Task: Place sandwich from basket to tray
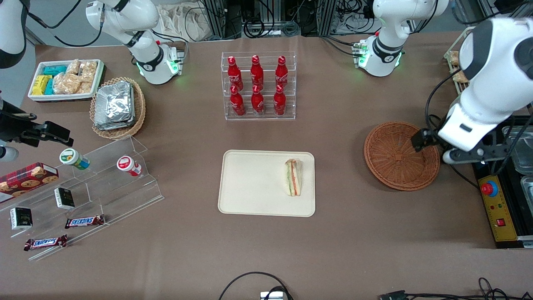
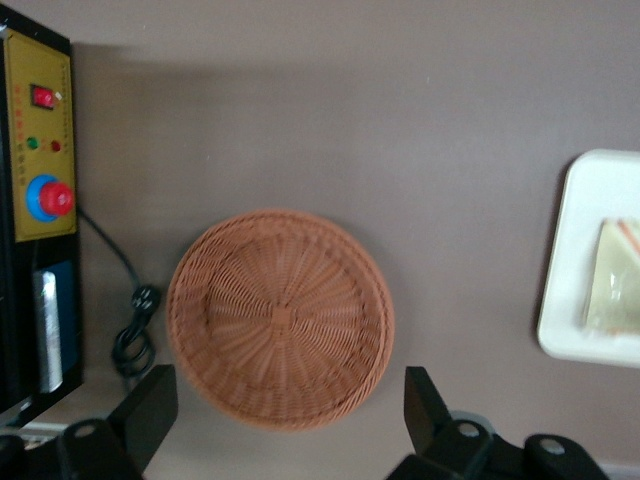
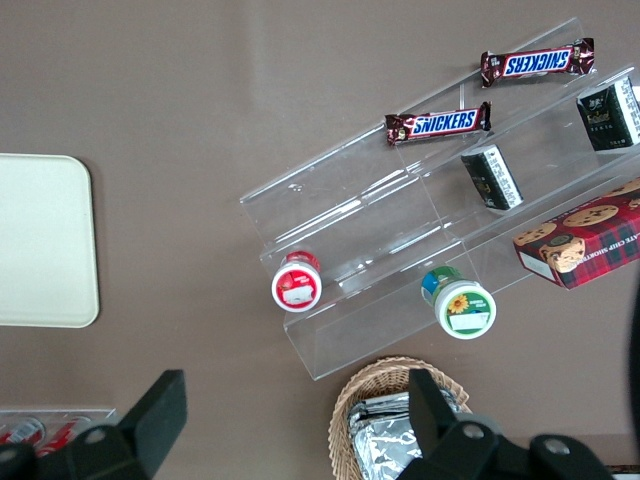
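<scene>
The sandwich (image 1: 293, 177) lies on the tray (image 1: 250, 183), the basket (image 1: 395, 156) is empty, and the gripper (image 2: 290, 420) hangs wide apart above the basket, so only retreat seems needed.

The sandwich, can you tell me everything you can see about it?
The sandwich is a small wedge of white bread with orange, green and red stripes of filling showing along its cut face. It lies on the cream tray, near the tray's edge closest to the brown woven basket. Nothing else touches it. The gripper hangs open above the basket, well away from the sandwich.
</scene>
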